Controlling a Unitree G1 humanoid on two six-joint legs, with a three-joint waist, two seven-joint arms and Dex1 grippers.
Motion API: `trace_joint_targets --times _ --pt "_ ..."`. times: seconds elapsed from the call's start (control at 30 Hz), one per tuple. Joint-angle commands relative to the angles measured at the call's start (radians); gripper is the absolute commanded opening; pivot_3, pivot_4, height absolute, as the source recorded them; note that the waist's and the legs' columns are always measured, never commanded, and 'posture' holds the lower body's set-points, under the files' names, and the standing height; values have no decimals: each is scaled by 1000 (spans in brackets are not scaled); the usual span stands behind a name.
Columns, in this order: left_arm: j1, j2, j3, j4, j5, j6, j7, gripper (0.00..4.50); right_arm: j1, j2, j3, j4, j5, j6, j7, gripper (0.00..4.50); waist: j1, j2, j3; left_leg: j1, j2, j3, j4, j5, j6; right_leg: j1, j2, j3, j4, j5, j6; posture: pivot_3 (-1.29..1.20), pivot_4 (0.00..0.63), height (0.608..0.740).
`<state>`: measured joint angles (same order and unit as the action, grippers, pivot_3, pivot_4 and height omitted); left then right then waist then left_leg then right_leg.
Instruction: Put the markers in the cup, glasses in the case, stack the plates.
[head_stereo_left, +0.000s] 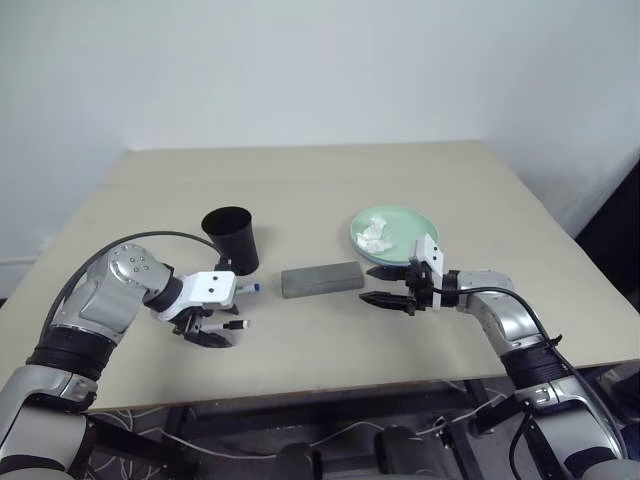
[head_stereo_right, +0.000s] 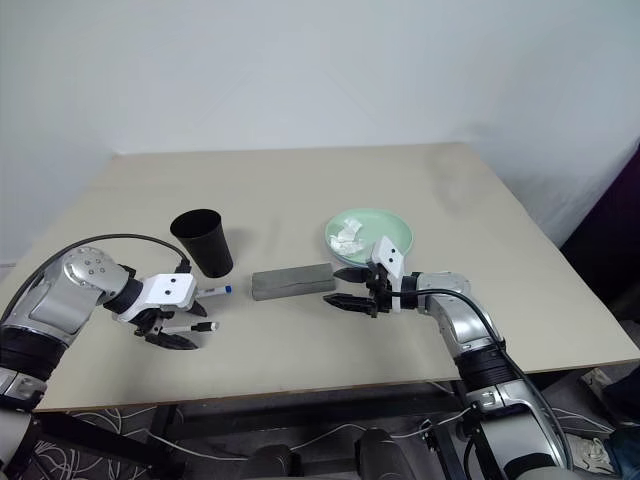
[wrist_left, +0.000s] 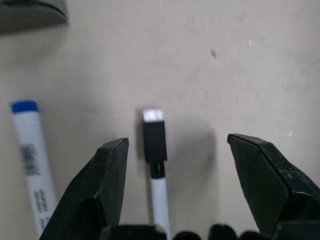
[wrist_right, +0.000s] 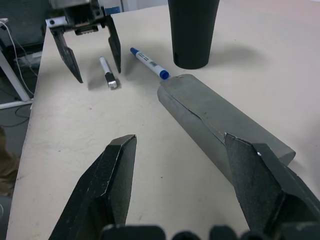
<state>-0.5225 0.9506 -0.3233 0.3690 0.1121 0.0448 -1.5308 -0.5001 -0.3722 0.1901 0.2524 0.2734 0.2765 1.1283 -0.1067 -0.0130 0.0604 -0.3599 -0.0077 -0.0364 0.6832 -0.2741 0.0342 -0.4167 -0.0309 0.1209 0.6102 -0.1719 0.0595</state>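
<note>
Table: beige top, carrying all items listed below.
Cup: black tumbler, upright, left of centre, rim empty as far as visible.
Case: grey oblong box, lid shut, lying flat between the two arms, just right of the cup.
Blue-capped marker: lying flat on the table between cup and left gripper, cap end near the case's corner.
Black-capped marker: lying flat on the table directly under the left gripper, between its fingers, touched by neither.
Green plate: mint, right of centre, behind the right gripper.
Tissue: crumpled white, resting on the green plate.
Left gripper: pointing down at the table, fingers spread apart, released, nothing grasped.
Right gripper: held roughly level, aimed at the case's right end, fingers spread apart, nothing grasped.
Glasses, second plate: cannot tell where.
</note>
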Motion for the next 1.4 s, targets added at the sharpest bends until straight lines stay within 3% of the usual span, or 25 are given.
trace_joint_targets --times 0.03,0.27,0.3,0.37,0.63,0.67,0.9,1.13,1.4 --pt "-22 -9 -14 35 37 -42 28 3409 -16 0 -9 -23 9 -8 3 3037 0 0 0 0 0 0 0 0 0 0 0 0 0 0 0 0 0 737" --pt "-32 -42 -31 102 78 -108 66 3409 -8 -3 -12 -33 11 -2 1 3037 6 2 -1 2 0 0 0 0 0 2 0 0 1 -1 -1 0 0 737" --pt "-34 -46 -32 113 83 -114 71 3251 -9 -3 -12 -33 11 -2 0 3037 7 3 -2 3 0 0 1 0 0 3 0 0 1 -1 -2 0 0 737" --pt "-37 -50 -32 128 87 -122 74 2868 -11 -2 -12 -32 11 -1 0 3037 7 4 -2 7 0 0 0 0 1 6 0 0 1 -1 -2 0 0 737" --pt "-34 -60 -30 179 99 -150 85 246 -11 1 -10 -29 10 -1 -2 3037 6 6 -2 11 2 0 0 3 5 10 -1 0 1 -1 -2 0 0 737" --pt "-33 -61 -29 181 99 -152 89 71 -10 1 -10 -29 11 0 -1 3037 6 6 -2 12 3 0 -1 4 6 10 -1 0 1 -1 -2 0 0 737" --pt "-30 -73 -7 172 84 -170 129 72 -21 -7 -10 -25 11 5 9 3037 4 6 -2 13 7 1 -5 4 6 10 -2 0 -3 -2 -3 0 0 737" --pt "-48 -132 154 51 -148 -67 112 72 -29 -10 -8 -24 9 9 15 3037 3 3 -1 3 11 1 -4 5 8 5 -3 -3 -4 -2 -3 0 0 737" --pt "-125 -271 374 10 -356 31 319 72 -38 -9 -9 -18 8 5 18 3037 5 3 -1 2 10 0 -1 9 11 2 -2 -16 0 0 -2 0 0 737"
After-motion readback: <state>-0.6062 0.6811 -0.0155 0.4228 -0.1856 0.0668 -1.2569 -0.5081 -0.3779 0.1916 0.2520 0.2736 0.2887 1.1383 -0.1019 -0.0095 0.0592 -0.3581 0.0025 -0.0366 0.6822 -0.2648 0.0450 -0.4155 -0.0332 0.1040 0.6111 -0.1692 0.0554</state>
